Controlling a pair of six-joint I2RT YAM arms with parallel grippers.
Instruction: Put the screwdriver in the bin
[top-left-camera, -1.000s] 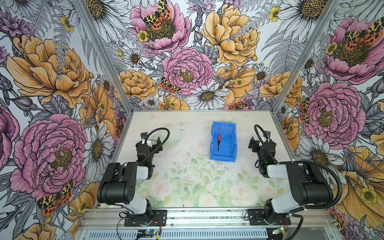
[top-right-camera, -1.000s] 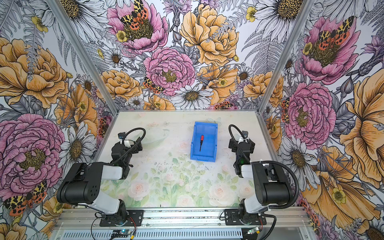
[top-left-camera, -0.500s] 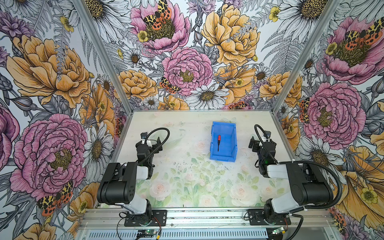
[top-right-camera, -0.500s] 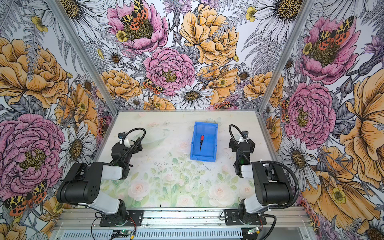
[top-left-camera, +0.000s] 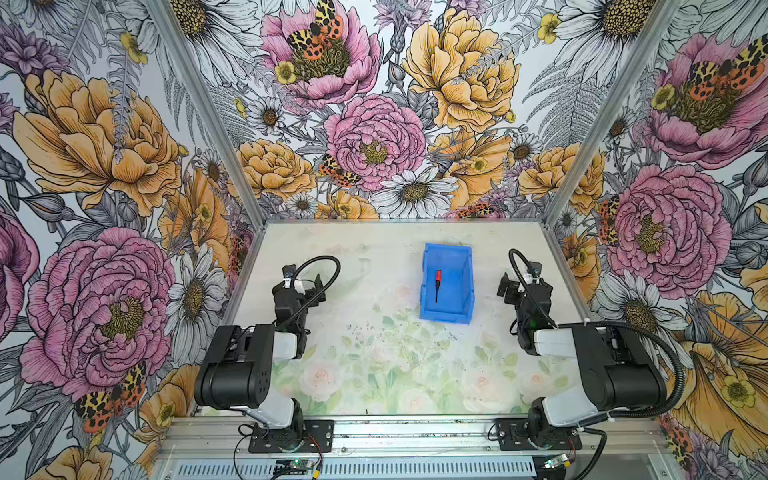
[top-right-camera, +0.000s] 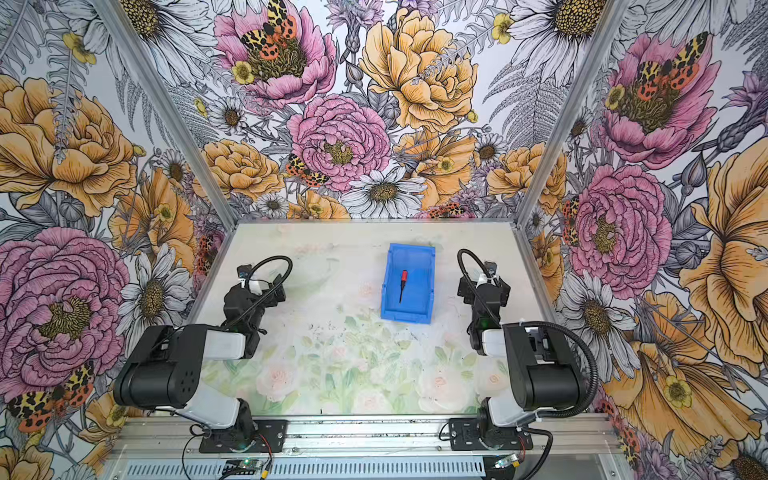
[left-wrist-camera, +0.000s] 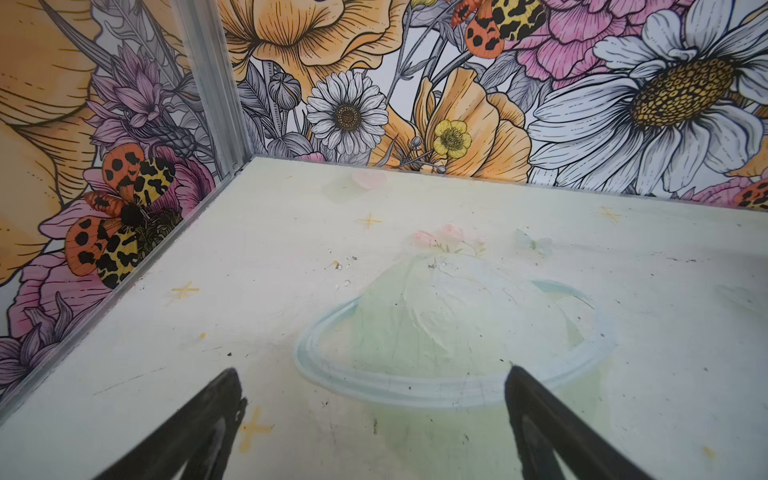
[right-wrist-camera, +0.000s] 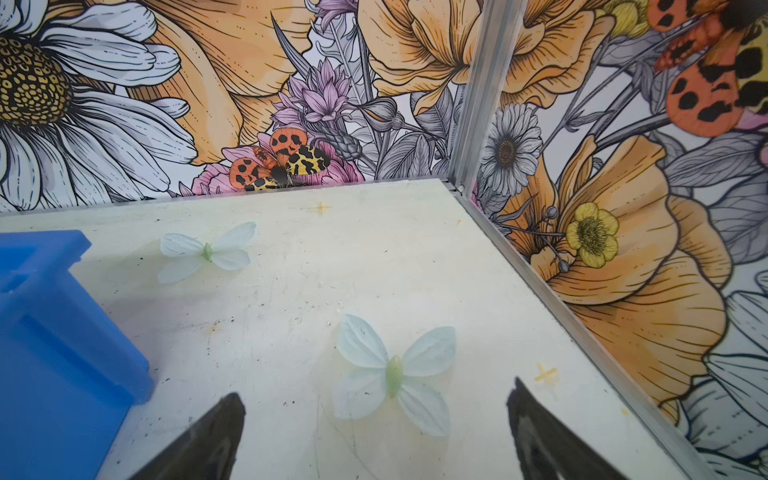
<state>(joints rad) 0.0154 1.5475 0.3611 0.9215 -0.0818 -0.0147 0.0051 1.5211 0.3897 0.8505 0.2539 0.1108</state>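
Observation:
The blue bin (top-left-camera: 446, 318) (top-right-camera: 409, 316) stands right of the table's middle in both top views. The screwdriver (top-left-camera: 437, 284) (top-right-camera: 402, 286), with a red handle and a dark shaft, lies flat on the bin's floor. My left gripper (top-left-camera: 302, 283) (top-right-camera: 261, 286) rests low at the table's left side, far from the bin; its jaws (left-wrist-camera: 372, 369) are open over bare table. My right gripper (top-left-camera: 521, 287) (top-right-camera: 484, 287) sits just right of the bin, open (right-wrist-camera: 377, 387) and empty. The bin's outer wall (right-wrist-camera: 62, 353) shows in the right wrist view.
Flower-patterned walls with metal corner posts (top-left-camera: 257, 224) (top-left-camera: 544, 224) close in the table on three sides. The tabletop (top-left-camera: 374, 361) carries faint printed flowers and butterflies (right-wrist-camera: 392, 374). Both arm bases (top-left-camera: 286, 432) (top-left-camera: 540, 432) stand on the front rail.

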